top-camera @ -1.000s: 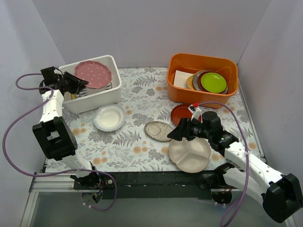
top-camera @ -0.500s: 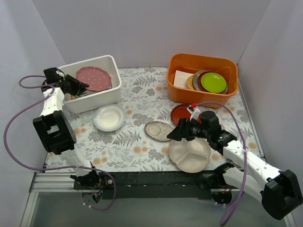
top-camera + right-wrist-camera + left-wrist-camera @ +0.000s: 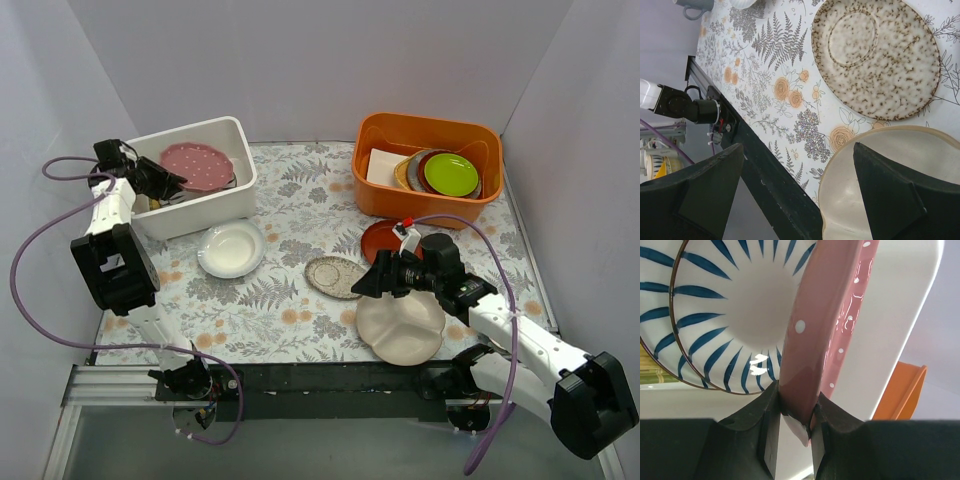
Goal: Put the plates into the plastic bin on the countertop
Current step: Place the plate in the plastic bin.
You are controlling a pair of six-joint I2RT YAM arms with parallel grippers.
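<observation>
My left gripper (image 3: pixel 168 181) is shut on the rim of the pink dotted plate (image 3: pixel 197 164), holding it low inside the white plastic bin (image 3: pixel 246 170). The left wrist view shows the fingers (image 3: pixel 769 415) pinching the pink plate (image 3: pixel 825 315) above two striped plates (image 3: pixel 730 310). My right gripper (image 3: pixel 372 284) is open and empty, hovering between the speckled beige plate (image 3: pixel 335 277) and the cream divided plate (image 3: pixel 400 328). Both show in the right wrist view, speckled (image 3: pixel 875 55) and cream (image 3: pixel 900 185). A small white plate (image 3: pixel 231 249) and a red-brown plate (image 3: pixel 380 240) lie on the countertop (image 3: pixel 300 200).
An orange tub (image 3: pixel 385 203) at the back right holds a green plate (image 3: pixel 450 173) on a dark-red one, among other items. A yellow bamboo mat (image 3: pixel 650 374) lies in the bin under the striped plates. The table's black front edge (image 3: pixel 765 180) runs below my right gripper.
The pink dotted plate has tipped down from a steep tilt to lie lower and flatter in the bin. My right gripper has barely moved.
</observation>
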